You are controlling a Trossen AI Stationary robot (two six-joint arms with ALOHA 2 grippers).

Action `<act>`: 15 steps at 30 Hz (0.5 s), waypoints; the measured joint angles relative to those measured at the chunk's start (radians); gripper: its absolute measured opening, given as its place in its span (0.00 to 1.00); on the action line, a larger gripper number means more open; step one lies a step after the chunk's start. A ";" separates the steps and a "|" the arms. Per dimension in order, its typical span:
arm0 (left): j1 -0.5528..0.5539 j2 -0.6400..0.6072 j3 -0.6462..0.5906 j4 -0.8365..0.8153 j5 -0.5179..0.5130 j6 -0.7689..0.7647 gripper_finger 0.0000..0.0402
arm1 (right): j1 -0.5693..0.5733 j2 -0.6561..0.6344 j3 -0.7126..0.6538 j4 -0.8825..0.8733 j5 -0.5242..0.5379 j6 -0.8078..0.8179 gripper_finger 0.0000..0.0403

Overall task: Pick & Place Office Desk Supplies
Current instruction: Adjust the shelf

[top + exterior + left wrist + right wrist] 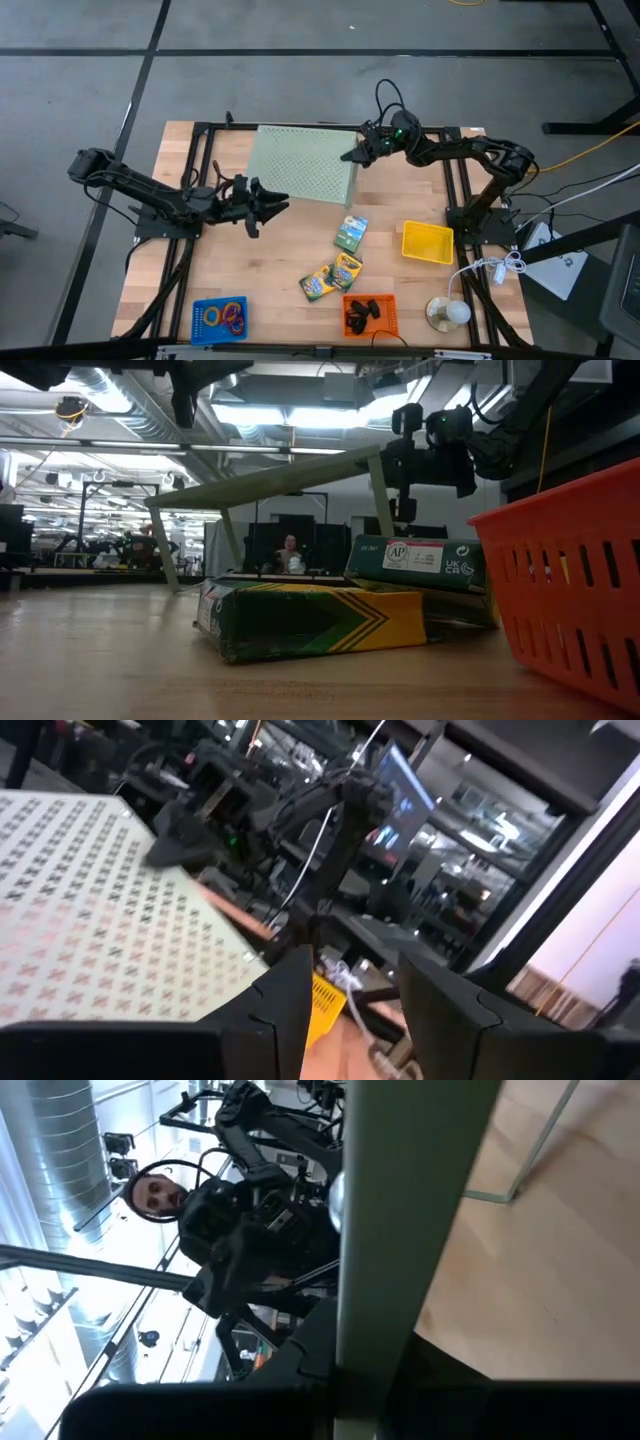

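The pale green mesh riser stands tilted at the table's far middle. In the low view its top slopes up to the right, and its left leg is on the table. My right gripper is shut on the riser's right edge. My left gripper hovers open just off the riser's near left corner, touching nothing. Three green-and-yellow crayon boxes lie on the table, one propped on another. Coloured rings sit in a blue tray. Black clips sit in an orange basket. My right gripper holds the riser by the rim of its right side, near the far corner. The rim runs between the two fingers. The fingers come level from the table's right. That side is lifted off the table, so the riser hangs tilted with its left legs down.
A yellow bin sits right of the crayon boxes. A round lamp-like object with a white cord is at the near right corner. Black frame rails run along both table sides. Bare wood lies at the near left.
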 joint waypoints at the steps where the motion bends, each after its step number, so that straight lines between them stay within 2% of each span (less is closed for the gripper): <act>1: 0.000 0.000 0.000 0.008 0.000 0.000 0.36 | -0.004 0.003 0.000 0.001 -0.007 0.003 0.07; 11: 0.000 0.000 0.000 0.007 0.001 -0.078 0.36 | -0.056 0.106 0.000 0.000 -0.115 0.003 0.07; 15: 0.000 0.000 0.000 0.007 0.007 -0.087 0.36 | -0.078 0.126 0.000 -0.015 -0.129 -0.044 0.13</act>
